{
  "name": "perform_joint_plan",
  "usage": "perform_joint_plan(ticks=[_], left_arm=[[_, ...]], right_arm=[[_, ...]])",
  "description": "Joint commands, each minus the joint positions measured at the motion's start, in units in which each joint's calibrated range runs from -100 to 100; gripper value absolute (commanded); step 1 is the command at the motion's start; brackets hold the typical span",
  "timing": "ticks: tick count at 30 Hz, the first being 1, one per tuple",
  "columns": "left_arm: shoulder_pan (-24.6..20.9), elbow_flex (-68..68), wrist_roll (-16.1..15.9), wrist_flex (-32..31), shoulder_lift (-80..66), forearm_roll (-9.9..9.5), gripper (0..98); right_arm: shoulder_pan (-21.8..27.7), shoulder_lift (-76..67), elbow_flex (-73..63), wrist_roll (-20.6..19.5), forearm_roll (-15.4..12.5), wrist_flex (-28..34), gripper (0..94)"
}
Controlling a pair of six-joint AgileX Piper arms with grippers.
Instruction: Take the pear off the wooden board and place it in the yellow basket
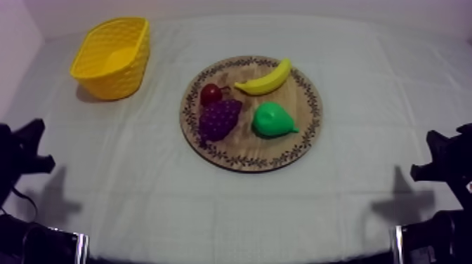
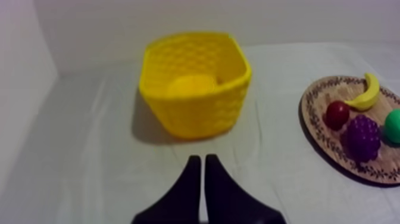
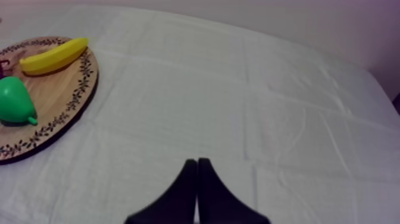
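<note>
At either side, my 2 grippers hang above the table. My left gripper point(image 2: 201, 161), pressed together, points toward the yellow basket point(image 2: 196, 113). My right gripper point(image 3: 197, 164), likewise pressed together, hangs over bare cloth point(image 3: 250, 107). The pear point(image 1: 272, 119) lies on the wooden board point(image 1: 246, 153), just beside the grapes point(image 1: 219, 118).

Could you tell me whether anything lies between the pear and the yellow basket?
Yes: the grapes and the small red fruit lie on the wooden board between the pear and the yellow basket. A lift should clear them.
</note>
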Motion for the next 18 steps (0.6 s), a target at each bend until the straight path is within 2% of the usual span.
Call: perform_joint_plan(ticks=[1, 4, 7, 13, 18], left_arm=[[1.04, -14.17, -4.77, 0.01, 11.52, 0.08, 0.0], [3.1, -27.72, -11.23, 1.19, 21.7, 1.88, 0.0], [5.65, -41.94, -15.65, 5.7, 32.02, 2.71, 0.0], [12.71, -67.67, -17.63, 13.85, 51.99, -0.84, 0.0], [17.7, -84.65, -19.1, 18.46, 66.17, -1.79, 0.0]], right_arm=[[0.0, 0.01, 0.03, -0.01, -0.01, -0.04, 0.3], [0.0, 0.01, 0.03, -0.01, -0.01, -0.04, 0.3], [0.0, 0.01, 0.03, -0.01, -0.01, -0.04, 0.3], [0.0, 0.01, 0.03, -0.01, -0.01, -0.04, 0.3], [0.0, 0.01, 0.03, -0.01, -0.01, -0.04, 0.3]])
